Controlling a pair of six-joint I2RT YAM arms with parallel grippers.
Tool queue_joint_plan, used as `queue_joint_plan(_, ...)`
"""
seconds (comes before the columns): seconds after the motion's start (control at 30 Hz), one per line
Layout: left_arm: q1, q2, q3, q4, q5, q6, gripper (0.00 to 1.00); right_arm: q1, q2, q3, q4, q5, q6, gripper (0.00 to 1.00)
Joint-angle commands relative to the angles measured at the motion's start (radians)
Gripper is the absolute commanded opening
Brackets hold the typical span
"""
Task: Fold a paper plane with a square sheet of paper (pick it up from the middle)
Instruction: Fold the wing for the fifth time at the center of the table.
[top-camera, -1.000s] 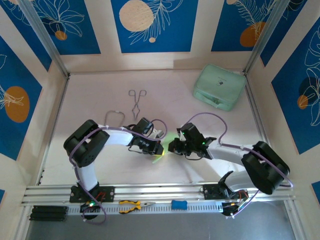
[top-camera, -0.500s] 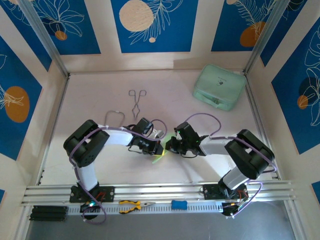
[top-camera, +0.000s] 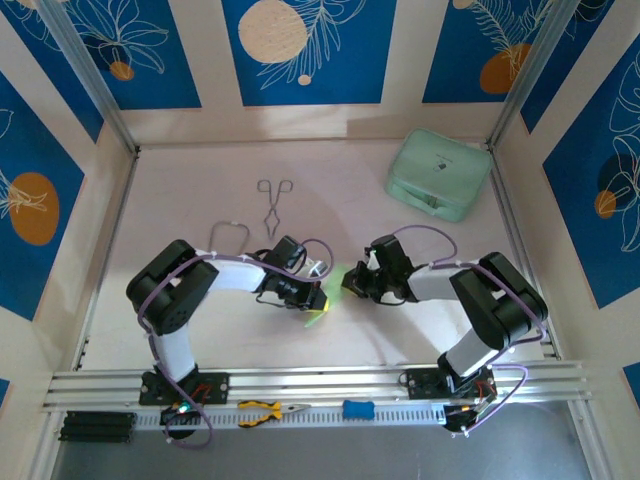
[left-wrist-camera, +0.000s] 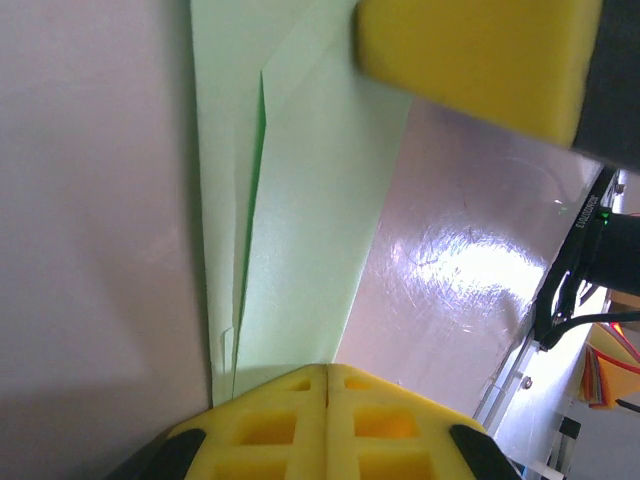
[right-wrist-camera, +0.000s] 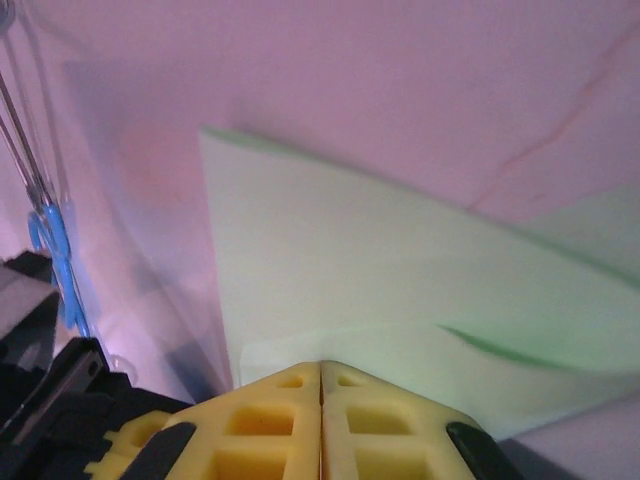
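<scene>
left gripper (left-wrist-camera: 327, 372): pinched shut on square sheet of paper (left-wrist-camera: 300, 200); right gripper: shut, moving over the paper without holding it; paper partly folded, layered creases, folding apparently not yet finished.

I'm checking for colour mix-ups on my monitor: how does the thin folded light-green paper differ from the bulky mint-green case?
The light-green paper is thin, creased and sharp-edged; the mint-green case is bulky and round-cornered. The paper is pinched by the left gripper mid-table; the case sits untouched at the far right. Both are pale green.
</scene>
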Motion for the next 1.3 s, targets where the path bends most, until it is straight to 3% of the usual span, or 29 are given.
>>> queue_joint_plan(0.0, 0.009, 0.042, -0.061, -0.107, -0.067, -0.013, 0.0, -0.063, -0.015, -0.007, -0.111, 0.111, -0.008, 0.1)
queue_joint_plan(0.4, 0.009, 0.008, -0.097, -0.102, -0.087, -0.033, 0.0, -0.251, -0.071, -0.026, -0.088, -0.007, -0.061, 0.11)
queue_joint_plan(0.53, 0.009, 0.009, -0.099, -0.085, -0.078, -0.041, 0.0, -0.233, -0.226, -0.032, -0.146, -0.001, -0.071, 0.13)
queue_joint_plan(0.7, 0.008, -0.037, -0.126, -0.074, -0.087, -0.048, 0.0, -0.138, -0.34, -0.069, -0.132, -0.007, -0.064, 0.13)
queue_joint_plan(1.0, 0.008, -0.048, -0.136, -0.027, -0.074, -0.071, 0.0, 0.022, -0.133, -0.009, -0.011, -0.052, -0.067, 0.08)
queue_joint_plan(1.27, 0.003, -0.132, -0.133, -0.039, -0.068, -0.087, 0.0, -0.008, -0.006, -0.043, -0.044, 0.003, -0.053, 0.05)
